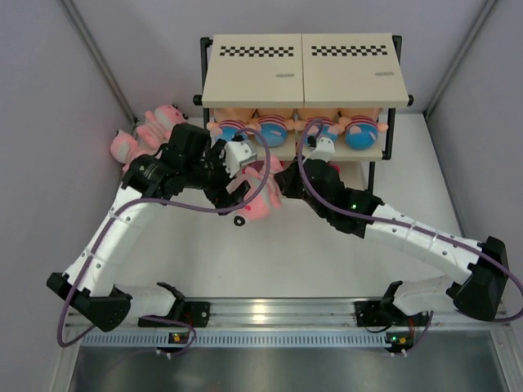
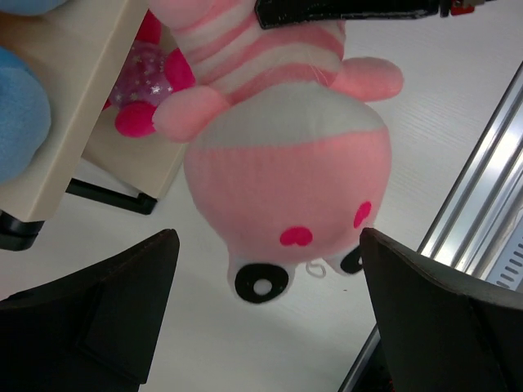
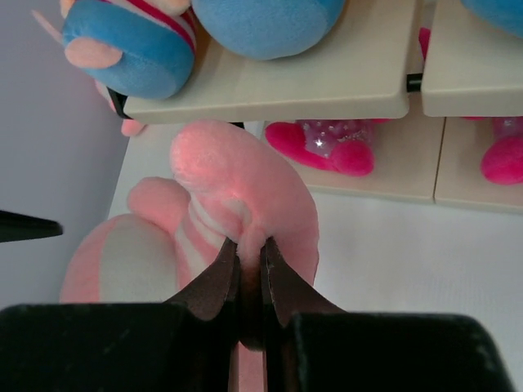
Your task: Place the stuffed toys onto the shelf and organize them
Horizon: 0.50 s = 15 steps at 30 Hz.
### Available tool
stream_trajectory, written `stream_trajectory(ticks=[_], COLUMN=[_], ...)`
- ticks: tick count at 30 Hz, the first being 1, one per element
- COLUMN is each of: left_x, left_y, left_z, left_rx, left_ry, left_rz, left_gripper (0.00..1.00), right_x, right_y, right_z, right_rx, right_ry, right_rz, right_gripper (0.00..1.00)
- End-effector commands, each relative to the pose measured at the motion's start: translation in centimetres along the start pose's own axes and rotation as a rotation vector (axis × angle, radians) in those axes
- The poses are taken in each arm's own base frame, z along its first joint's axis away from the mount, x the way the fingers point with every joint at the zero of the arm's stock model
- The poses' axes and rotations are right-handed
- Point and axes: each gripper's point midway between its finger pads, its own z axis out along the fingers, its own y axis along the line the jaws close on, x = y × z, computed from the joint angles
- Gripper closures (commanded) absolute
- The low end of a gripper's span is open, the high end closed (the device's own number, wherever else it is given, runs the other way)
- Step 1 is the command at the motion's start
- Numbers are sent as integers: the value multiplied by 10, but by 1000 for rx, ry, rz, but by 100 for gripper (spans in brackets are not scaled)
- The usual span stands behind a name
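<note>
Pink-and-white striped plush animal [image 3: 245, 188], soft, round-headed, with black ring eyes and magenta cheek patches: pinched at a fold of its body by the right gripper [image 3: 249, 261], whose two dark fingers [image 3: 219, 282] are pressed together on the fabric with only the fold between them. Left gripper [image 2: 265, 245]: spread wide, its black fingers [image 2: 106, 314] standing to either side of the toy's upside-down head and apart from it, gripping nothing. In the overhead view the toy [image 1: 260, 198] sits between the two grippers, left [image 1: 239, 175] and right [image 1: 282, 184], just in front of the shelf's left half and over the white table [image 1: 286, 261]; whether its head touches the table cannot be told. Three-tier shelf of black metal posts and beige boards [image 1: 302, 73]: stands at the far side of the table, with black-and-white checkered strips on the top board. Middle tier: a row of peach-faced plush dolls in red-striped shirts and blue bottoms [image 1: 274, 131], side by side. Lowest tier: small magenta plush toys [image 3: 327, 145], just behind the held animal. Further pale pink striped plush animals [image 1: 151, 131]: lying on the table left of the shelf, against the wall. Ribbed aluminium rail [image 1: 270, 310]: along the near table edge, carrying both arm bases.
</note>
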Motion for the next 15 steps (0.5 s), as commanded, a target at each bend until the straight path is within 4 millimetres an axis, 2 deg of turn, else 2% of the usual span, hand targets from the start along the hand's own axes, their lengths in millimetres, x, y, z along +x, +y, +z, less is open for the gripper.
stream_trajectory(ticks=[1,5,8,9,11,12,13,14,15], left_x=[-13,-5,3,4,4,5,5,6,8], left_y=[11,8,9,7,1,-1,-2,-2,-1], left_z=[13,23,35,36,41,42,42,43,44], left_rx=[-52,-31,-21,-10,34,46,52,57,57], left_ry=[-30,-24,-5,-5,-10,-9,-11,-9,-4], left_rz=[25,33,20,22,31,37,45,55,60], left_gripper=[2,2,4,25,47,72,89,100,100], right_x=[-37,-48,-47,-39,-28,-25,-24,-19,-16], right_y=[46,55,65,70,78,78,80,83,81], right_z=[-11,-24,-32,-34,-38,-40,-43,-46,-48], right_rx=[-128,-186,-260,-298,-364,-378,-397,-424,-438], right_ry=[-102,-121,-109,-75,-35,-26,-21,3,10], right_rz=[95,119,137,137,153,146,130,97,14], right_gripper=[100,100,100,100,100,100,100,100,100])
